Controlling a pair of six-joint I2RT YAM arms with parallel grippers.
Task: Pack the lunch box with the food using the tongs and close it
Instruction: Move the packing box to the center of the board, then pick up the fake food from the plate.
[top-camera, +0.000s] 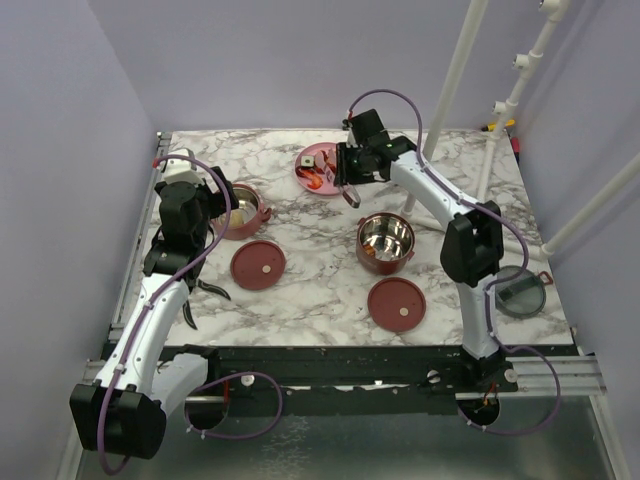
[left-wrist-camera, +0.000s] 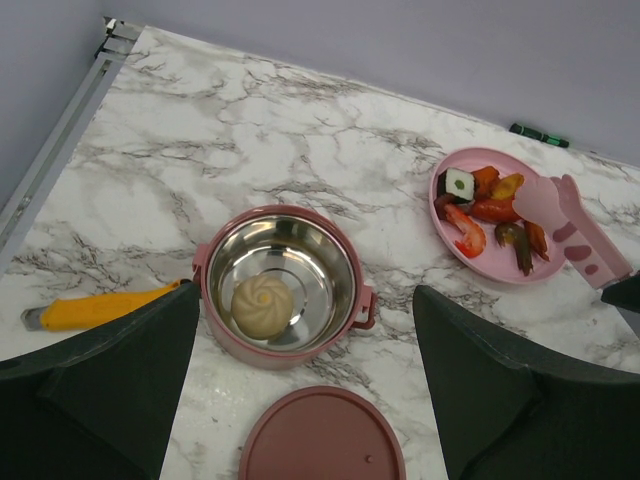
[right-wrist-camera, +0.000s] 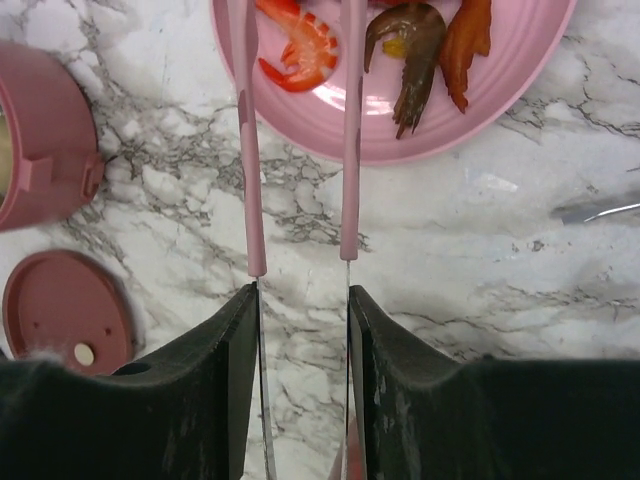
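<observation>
Tongs are clamped in the right end effector, their tips parted over the plate to straddle food. The left end effector hangs wide apart above the bowl holding the bun, with a lid off on the table.

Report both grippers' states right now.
Left gripper: open, holding nothing.
Right gripper: closed on the tongs, their tips over the plate.
</observation>
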